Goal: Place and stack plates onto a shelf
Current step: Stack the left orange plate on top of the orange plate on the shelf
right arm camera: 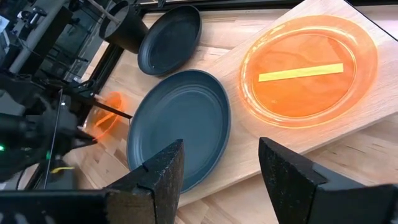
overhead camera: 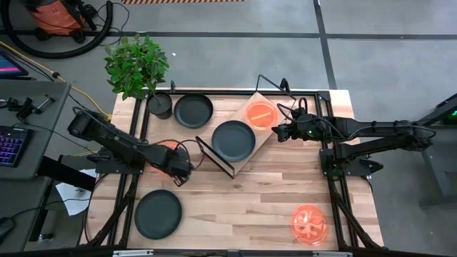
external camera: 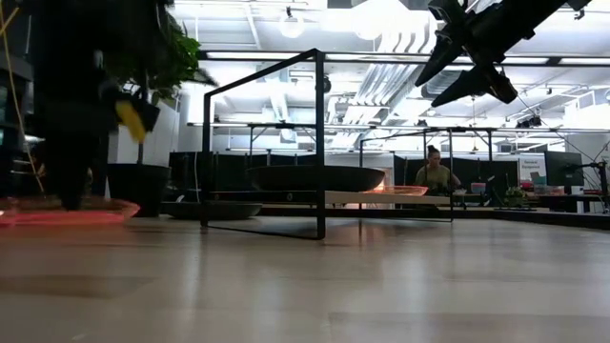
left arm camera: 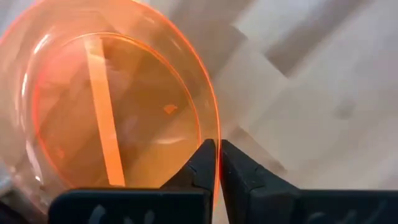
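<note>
Orange plate point(overhead camera: 166, 151), centre-left of the high view, rim pinched in the closed left gripper point(overhead camera: 180, 171). Shelf point(overhead camera: 265, 135) lies to its right, already bearing one grey and one orange plate. Right gripper point(overhead camera: 278, 132), fingers spread and empty, hovers over the shelf.

The room is bright, and in the low view long ceiling lights point(external camera: 315, 57) shine so hard they look pure white, while the left arm point(external camera: 71, 105) and the plant point(external camera: 176, 57) in front of them look almost black. In the left wrist view the orange plate point(left arm camera: 118, 106) glows and has shiny white streaks on it, the wooden tabletop point(left arm camera: 311, 93) behind it is blurry, and the near fingertips point(left arm camera: 205, 165) look soft. In the low view the close part of the tabletop point(external camera: 305, 295) is blurry and a little shiny, and the shelf point(external camera: 381, 197) casts a thin dark shadow under it.
</note>
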